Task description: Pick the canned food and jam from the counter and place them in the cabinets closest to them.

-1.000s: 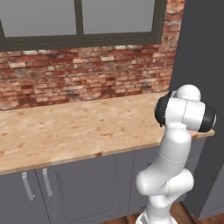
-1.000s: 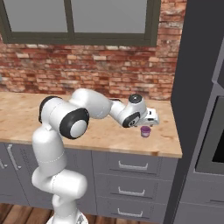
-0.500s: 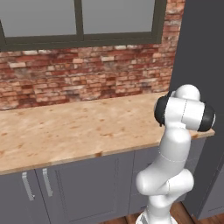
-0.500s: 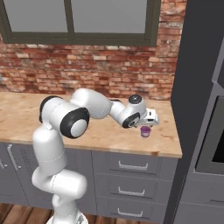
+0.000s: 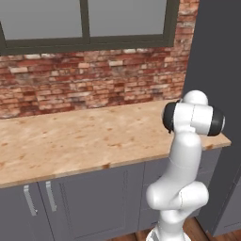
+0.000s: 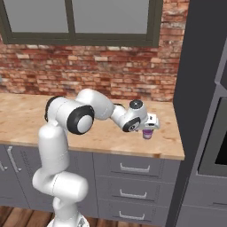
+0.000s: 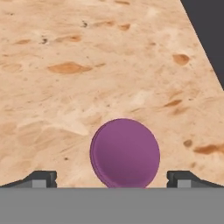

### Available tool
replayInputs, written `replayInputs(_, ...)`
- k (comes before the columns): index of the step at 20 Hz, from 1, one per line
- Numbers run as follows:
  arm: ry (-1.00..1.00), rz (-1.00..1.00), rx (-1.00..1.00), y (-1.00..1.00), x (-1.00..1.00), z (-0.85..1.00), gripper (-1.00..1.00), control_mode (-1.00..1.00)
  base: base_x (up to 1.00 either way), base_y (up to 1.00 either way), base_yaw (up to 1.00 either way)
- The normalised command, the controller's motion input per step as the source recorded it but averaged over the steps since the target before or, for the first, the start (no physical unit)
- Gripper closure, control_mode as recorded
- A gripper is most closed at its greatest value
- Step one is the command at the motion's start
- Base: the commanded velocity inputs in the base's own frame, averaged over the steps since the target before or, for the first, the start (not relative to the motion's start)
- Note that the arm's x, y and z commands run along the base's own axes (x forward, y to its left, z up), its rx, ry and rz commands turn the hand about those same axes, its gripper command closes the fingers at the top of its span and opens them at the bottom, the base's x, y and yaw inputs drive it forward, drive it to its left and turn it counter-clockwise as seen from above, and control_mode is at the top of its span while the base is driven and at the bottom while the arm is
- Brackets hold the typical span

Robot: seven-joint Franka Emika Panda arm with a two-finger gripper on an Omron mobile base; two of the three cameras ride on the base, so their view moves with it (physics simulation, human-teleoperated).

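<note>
While the arm (image 6: 95, 106) reaches out over the right end of the tabletop (image 6: 88, 133), the step in hand looks like the grasp of the jam (image 7: 125, 153), and doing it well is mostly a matter of centring and depth. Largest first: the tabletop is a pale wood slab under a brick wall, ending at a dark tall unit on the right. The arm stretches from the base toward that right end, near the front edge. The gripper (image 6: 150, 124) hangs directly above the jam (image 6: 147, 134), which stands upright on the tabletop close to the right end and not far from the front edge. In the hand view the jaws stand released, one tip on each side of the purple lid with clear wood between tip and jar on both sides. The jar sits nearer the right tip but still between them, so I judge a straight descent is enough; the jaws should go below the lid before closing, since the jar is small and squat.
</note>
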Motion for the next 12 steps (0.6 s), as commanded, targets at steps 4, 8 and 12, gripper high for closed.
replayInputs(4, 0.0, 0.0, -0.03, -0.03, 0.14, -0.27, -1.0, -1.0, 0.0, 0.0, 0.0)
replayInputs(8, 0.0, 0.0, 0.0, 0.0, 0.0, 0.0, -1.0, -1.0, 0.0, 0.0, 0.0)
replayInputs(12, -0.01, 0.0, 0.0, -0.2, 0.09, 0.0, -1.0, -1.0, 0.0, 0.0, 0.0)
